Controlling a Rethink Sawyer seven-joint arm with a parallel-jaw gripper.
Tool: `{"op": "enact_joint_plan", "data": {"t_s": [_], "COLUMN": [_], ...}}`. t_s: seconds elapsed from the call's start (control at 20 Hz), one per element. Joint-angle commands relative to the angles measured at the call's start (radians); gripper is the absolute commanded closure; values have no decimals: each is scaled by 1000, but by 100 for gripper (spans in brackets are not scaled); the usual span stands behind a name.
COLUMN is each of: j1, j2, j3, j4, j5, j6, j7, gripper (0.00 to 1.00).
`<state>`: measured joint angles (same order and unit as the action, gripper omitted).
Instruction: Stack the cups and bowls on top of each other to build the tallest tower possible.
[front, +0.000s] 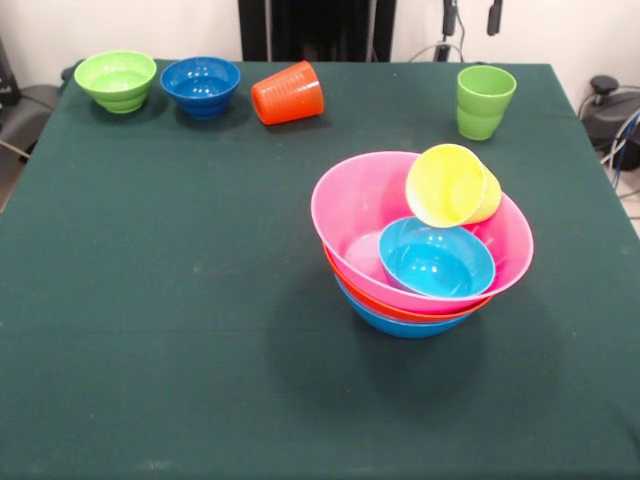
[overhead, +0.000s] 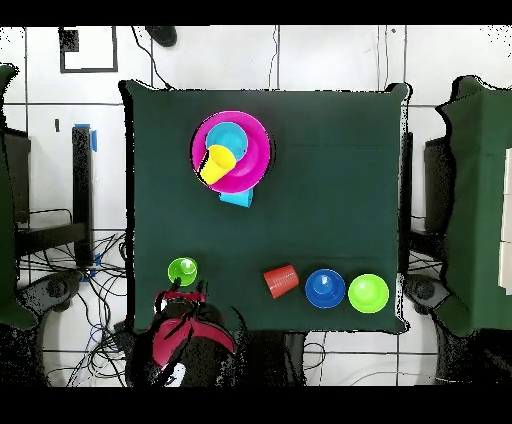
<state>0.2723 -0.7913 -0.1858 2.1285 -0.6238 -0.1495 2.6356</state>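
- Four cups on the dark green desk (front: 150, 300): a yellow cup (front: 452, 186) tilted inside the tower, a light green cup (front: 484, 100) upright at the far edge, an orange ribbed cup (front: 288, 93) on its side, a light blue cup behind the tower.
- Six bowls: pink bowl (front: 350, 205), orange bowl (front: 345, 278) and blue bowl (front: 400, 324) nested as the tower, with a cyan bowl (front: 436, 258) inside the pink one.
- A small dark blue bowl (front: 201, 85) and a small light green bowl (front: 116, 79) sit side by side, far corner.
- No readable writing.
- The end effector (overhead: 185, 296) hangs near the light green cup; I cannot tell its opening.
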Motion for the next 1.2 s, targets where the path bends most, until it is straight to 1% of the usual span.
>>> {"op": "enact_joint_plan", "data": {"t_s": [0.05,0.1,0.25,0.4,0.5,0.55,0.6,0.65,0.75,0.9,1.05,1.2], "j1": [-322,-296,-256,-212,-202,-215,-215,-204,-123,-36,3,11], "j2": [-83,-74,-70,-40,-16,1,18,35,79,163,217,270], "j3": [371,356,338,303,285,291,288,272,184,92,51,33], "j4": [163,141,120,93,71,68,60,48,-10,-86,-131,-173], "j5": [195,214,255,269,259,253,245,235,202,180,181,176], "j6": [363,375,381,371,363,345,331,318,304,270,250,223], "j7": [39,42,41,47,37,32,30,32,49,70,65,44], "gripper": [0,0,0,0,0,0,0,0,0,0,0,0]}}
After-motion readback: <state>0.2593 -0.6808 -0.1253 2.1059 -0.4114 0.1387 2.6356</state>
